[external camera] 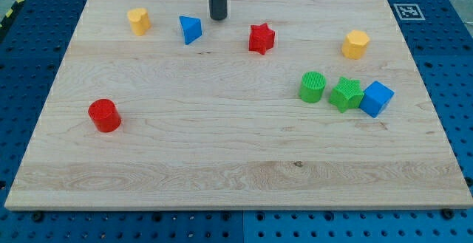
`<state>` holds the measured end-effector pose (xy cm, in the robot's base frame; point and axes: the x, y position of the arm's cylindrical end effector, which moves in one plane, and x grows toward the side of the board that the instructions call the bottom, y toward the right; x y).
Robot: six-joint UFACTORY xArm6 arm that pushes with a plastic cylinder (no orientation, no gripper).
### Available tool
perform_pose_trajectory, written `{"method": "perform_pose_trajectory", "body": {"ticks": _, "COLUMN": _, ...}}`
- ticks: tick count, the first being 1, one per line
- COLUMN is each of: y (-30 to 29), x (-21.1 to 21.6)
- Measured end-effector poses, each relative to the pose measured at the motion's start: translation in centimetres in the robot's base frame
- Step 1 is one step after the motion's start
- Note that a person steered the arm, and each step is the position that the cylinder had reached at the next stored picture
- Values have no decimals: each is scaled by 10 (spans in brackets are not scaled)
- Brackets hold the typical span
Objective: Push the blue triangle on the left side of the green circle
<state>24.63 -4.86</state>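
Note:
The blue triangle (191,29) lies near the view's top, left of centre. The green circle (312,87) stands at the right of centre, far from the triangle. My tip (218,18) touches the board just to the upper right of the blue triangle, a small gap apart from it. The rod comes down from the view's top edge.
A red star (261,38) lies right of my tip. A green star (346,94) and a blue cube (377,99) sit right beside the green circle. Yellow blocks lie at the top left (138,21) and top right (355,44). A red cylinder (104,115) is at the left.

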Motion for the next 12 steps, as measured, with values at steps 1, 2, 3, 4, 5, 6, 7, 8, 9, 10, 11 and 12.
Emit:
{"method": "perform_pose_trajectory", "body": {"ticks": 1, "y": -38, "x": 8}}
{"method": "perform_pose_trajectory", "body": {"ticks": 2, "y": -33, "x": 60}}
{"method": "perform_pose_trajectory", "body": {"ticks": 3, "y": 7, "x": 127}}
{"method": "perform_pose_trajectory", "body": {"ticks": 4, "y": 31, "x": 155}}
{"method": "perform_pose_trajectory", "body": {"ticks": 5, "y": 26, "x": 112}}
{"method": "perform_pose_trajectory", "body": {"ticks": 6, "y": -14, "x": 75}}
{"method": "perform_pose_trajectory", "body": {"ticks": 7, "y": -72, "x": 68}}
{"method": "perform_pose_trajectory", "body": {"ticks": 8, "y": -78, "x": 93}}
{"method": "perform_pose_trajectory", "body": {"ticks": 9, "y": -5, "x": 134}}
{"method": "perform_pose_trajectory", "body": {"ticks": 10, "y": 51, "x": 164}}
{"method": "perform_pose_trajectory", "body": {"ticks": 11, "y": 57, "x": 165}}
{"method": "perform_pose_trajectory", "body": {"ticks": 12, "y": 17, "x": 162}}
